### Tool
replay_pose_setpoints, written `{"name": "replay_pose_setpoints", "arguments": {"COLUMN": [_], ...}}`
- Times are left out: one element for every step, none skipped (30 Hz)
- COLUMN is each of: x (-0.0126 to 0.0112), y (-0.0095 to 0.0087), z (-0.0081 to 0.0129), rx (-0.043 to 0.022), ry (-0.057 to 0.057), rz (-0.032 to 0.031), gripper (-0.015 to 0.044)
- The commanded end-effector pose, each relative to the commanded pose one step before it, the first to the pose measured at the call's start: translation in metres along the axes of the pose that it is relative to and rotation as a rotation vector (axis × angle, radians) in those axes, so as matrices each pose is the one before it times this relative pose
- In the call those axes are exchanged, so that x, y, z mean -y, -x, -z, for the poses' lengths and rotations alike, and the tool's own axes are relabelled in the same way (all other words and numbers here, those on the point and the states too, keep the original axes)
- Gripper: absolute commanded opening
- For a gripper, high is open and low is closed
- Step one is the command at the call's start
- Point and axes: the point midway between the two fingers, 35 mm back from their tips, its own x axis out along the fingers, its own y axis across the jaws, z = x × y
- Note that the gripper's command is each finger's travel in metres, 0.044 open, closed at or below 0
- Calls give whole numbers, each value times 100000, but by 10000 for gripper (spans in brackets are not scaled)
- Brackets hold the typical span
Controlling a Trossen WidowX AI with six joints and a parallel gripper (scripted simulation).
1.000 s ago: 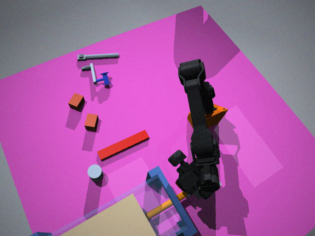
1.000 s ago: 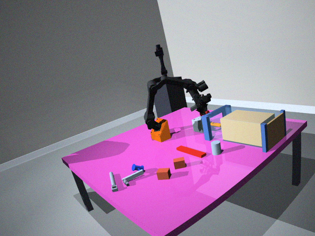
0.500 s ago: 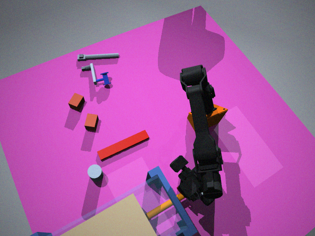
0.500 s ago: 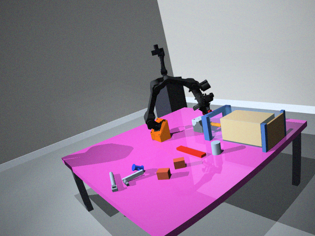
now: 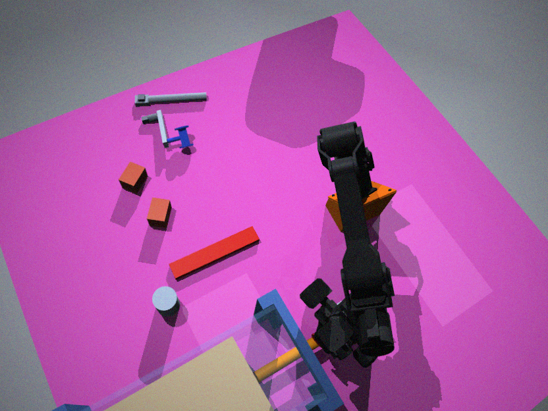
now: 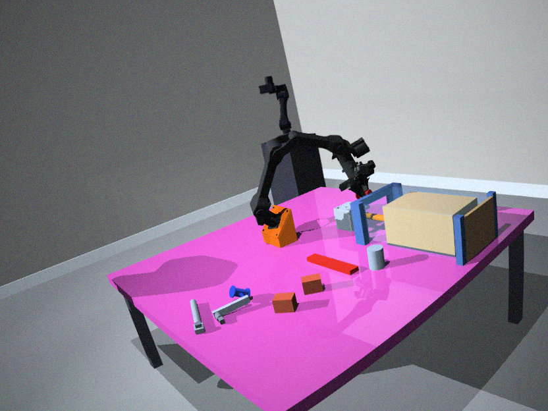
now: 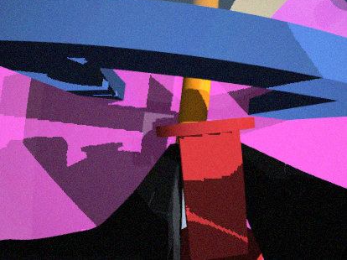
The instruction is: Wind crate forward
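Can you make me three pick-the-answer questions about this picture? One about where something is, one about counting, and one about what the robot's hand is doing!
1. Where is the grey cylinder?
A. On the crate
B. On the table by the blue frame
C. On the floor

2. How many orange-brown cubes are on the table?
A. One
B. Two
C. Four

3. What is the hand doing?
A. Holding nothing, wide open
B. Resting on the red bar
C. Gripping a red handle grip

Answers: 1 B, it stands on the pink table near the frame's post. 2 B, one cube and another. 3 C, the wrist view shows the red grip between the fingers.
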Motion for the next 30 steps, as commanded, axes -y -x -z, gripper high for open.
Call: {"name": "replay_pose_setpoints", "arguments": {"x": [-1371, -93, -152, -94, -153, -94, -153, -94, -152, -94, -152, -94, -152, -94, -151, -94, -151, -94, -150, -93, -150, -93, -149, -93, -148, -92, -147, -92, -146, -92], "y": [-148, -1, 1, 0, 3, 1, 4, 2, 6, 3, 7, 4, 9, 5, 10, 6, 12, 7, 14, 8, 15, 9, 17, 10, 18, 11, 20, 12, 21, 13], "z": [-73, -5, -5, -3, -2, -1, 2, 2, 5, 4, 9, 6, 12, 8, 15, 10, 19, 12, 22, 14, 25, 16, 29, 18, 32, 21, 35, 23, 39, 25], "rx": [-539, 2, 3, 2, 2, 1, 2, 1, 2, 1, 2, 1, 2, 1, 2, 1, 1, 1, 1, 1, 1, 1, 1, 0, 1, 0, 0, 0, 0, 0], "ry": [-1367, -3, -4, -3, -4, -2, -4, -2, -4, -2, -3, -2, -3, -2, -3, -2, -3, -2, -3, -2, -3, -2, -2, -2, -2, -2, -2, -1, -2, -1], "rz": [-2826, -6, -10, -6, -10, -6, -10, -6, -11, -6, -11, -6, -11, -6, -11, -7, -11, -7, -11, -7, -11, -7, -11, -7, -11, -7, -12, -7, -12, -7], "gripper": [0, 0, 0, 0, 0, 0, 0, 0, 0, 0, 0, 0, 0, 0, 0, 0, 0, 0, 0, 0, 0, 0, 0, 0, 0, 0, 0, 0, 0, 0]}}
